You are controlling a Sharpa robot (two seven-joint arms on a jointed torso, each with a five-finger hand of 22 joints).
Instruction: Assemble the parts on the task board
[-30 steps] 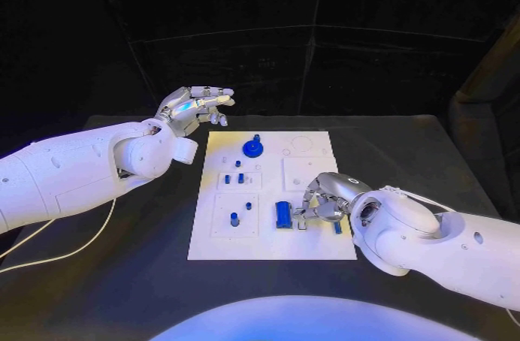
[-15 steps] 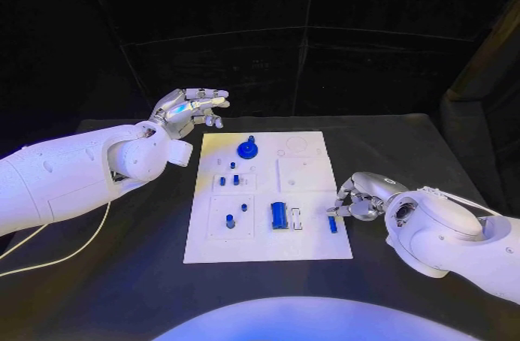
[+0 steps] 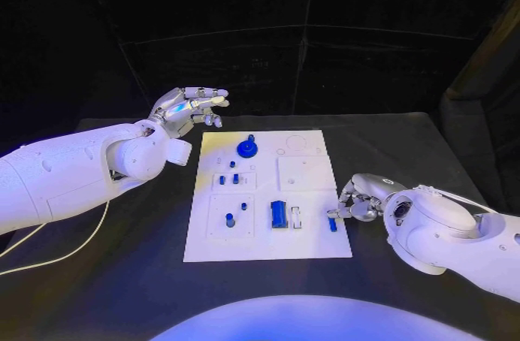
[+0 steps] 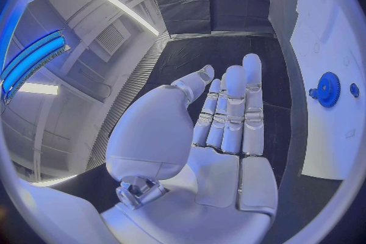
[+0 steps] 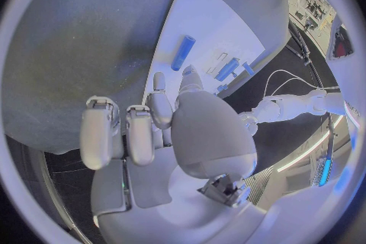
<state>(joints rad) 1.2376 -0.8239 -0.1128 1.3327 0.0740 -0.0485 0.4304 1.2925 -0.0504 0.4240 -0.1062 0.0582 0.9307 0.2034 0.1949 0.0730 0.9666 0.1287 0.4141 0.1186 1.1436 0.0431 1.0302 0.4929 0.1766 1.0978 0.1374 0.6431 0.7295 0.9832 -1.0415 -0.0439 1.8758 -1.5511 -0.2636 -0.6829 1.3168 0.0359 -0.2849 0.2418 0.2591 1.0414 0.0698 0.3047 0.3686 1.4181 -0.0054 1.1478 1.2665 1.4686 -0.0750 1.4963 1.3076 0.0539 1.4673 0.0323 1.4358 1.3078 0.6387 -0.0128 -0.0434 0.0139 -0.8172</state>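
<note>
Progress looks partial, going by the layout. Board (image 3: pixel 306 174) sits mid-table with a blue gear (image 3: pixel 248 149) already standing near its far left corner, small pegs (image 3: pixel 228 179) upright along the left side, and a block (image 3: pixel 279 214) near the near edge, apparently seated. Still loose, probably: one short blue pin (image 3: pixel 333 223) lying flat right at the board's right edge, with an empty-looking white slot between it and the block. Guessing that pin goes in next.

Right hand (image 3: pixel 363 197) parked just off the right edge beside that pin, fingers curled in; can't tell whether touching it, seems to hold nothing. Left hand (image 3: pixel 193 107) raised beyond the far left corner, fingers close together and part open, nothing held.

Table (image 3: pixel 130 281) black and matte, a pale cable (image 3: pixel 49 257) trailing across its left side. Dark curtained walls behind, bluish light over everything.
</note>
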